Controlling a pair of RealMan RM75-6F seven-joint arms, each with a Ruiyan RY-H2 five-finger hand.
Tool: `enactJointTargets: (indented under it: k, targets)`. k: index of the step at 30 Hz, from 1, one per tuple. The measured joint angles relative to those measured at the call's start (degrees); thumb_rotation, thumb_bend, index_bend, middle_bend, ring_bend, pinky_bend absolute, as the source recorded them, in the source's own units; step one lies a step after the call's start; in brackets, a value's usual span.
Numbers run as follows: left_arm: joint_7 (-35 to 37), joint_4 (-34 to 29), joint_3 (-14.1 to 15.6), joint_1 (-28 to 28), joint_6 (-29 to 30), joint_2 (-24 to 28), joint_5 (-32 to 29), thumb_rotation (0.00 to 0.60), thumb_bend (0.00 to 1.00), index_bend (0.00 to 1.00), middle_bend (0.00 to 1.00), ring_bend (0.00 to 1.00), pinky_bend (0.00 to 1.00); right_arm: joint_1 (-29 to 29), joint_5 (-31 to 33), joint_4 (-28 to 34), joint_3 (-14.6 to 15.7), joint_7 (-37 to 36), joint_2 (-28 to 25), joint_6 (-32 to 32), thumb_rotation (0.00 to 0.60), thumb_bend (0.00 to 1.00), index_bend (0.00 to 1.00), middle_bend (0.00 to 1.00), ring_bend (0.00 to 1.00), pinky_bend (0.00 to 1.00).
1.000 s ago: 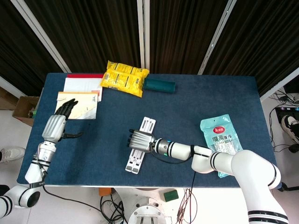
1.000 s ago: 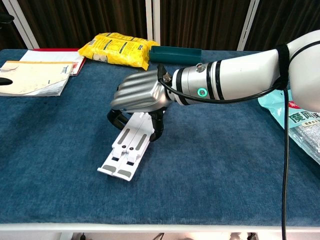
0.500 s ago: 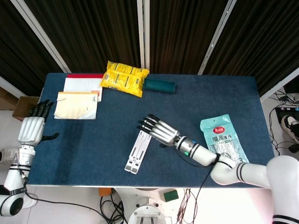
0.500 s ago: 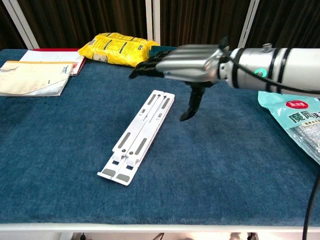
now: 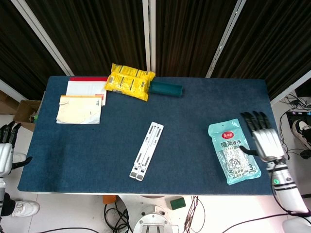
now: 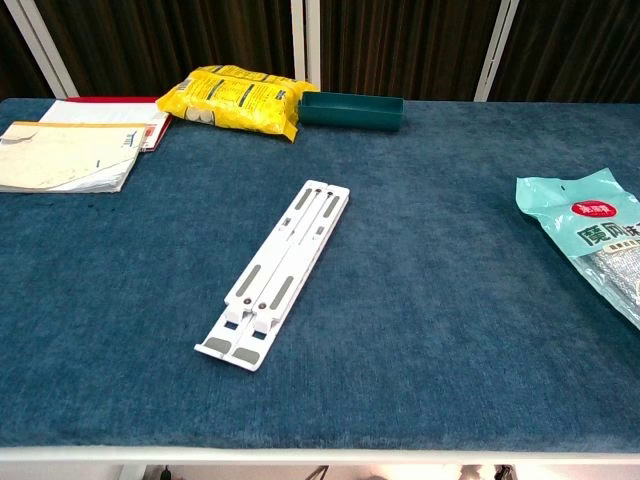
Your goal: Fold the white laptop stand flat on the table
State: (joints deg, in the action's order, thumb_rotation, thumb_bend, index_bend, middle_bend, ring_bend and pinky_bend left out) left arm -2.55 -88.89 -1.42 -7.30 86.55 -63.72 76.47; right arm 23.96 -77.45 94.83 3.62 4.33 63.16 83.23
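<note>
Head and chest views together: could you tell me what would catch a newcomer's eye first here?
Probably the white laptop stand, lying folded flat and alone in the middle of the blue table, with nothing touching it. Next, the right hand, fingers spread and empty, at the table's right edge beside the teal snack pouch. The bright yellow packet at the far edge also stands out.

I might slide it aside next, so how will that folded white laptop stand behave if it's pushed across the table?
The white laptop stand lies flat and looks rigid, so it should slide as one piece. The table looks carpet-like, likely adding drag. Long and narrow, it may pivot if pushed off-centre.
</note>
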Motion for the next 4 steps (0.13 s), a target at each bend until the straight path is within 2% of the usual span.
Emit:
enactJointTargets:
  k: [4]
  targets:
    - [-0.34,-1.39,1.70,3.46,5.24,-0.47,3.75,0.600,0.00,0.06,0.00,0.00,0.12,-7.29,-0.37,-0.02,1.99,-6.56,-3.38,5.16,0.600,0.09,0.00,0.11,0.00,0.00]
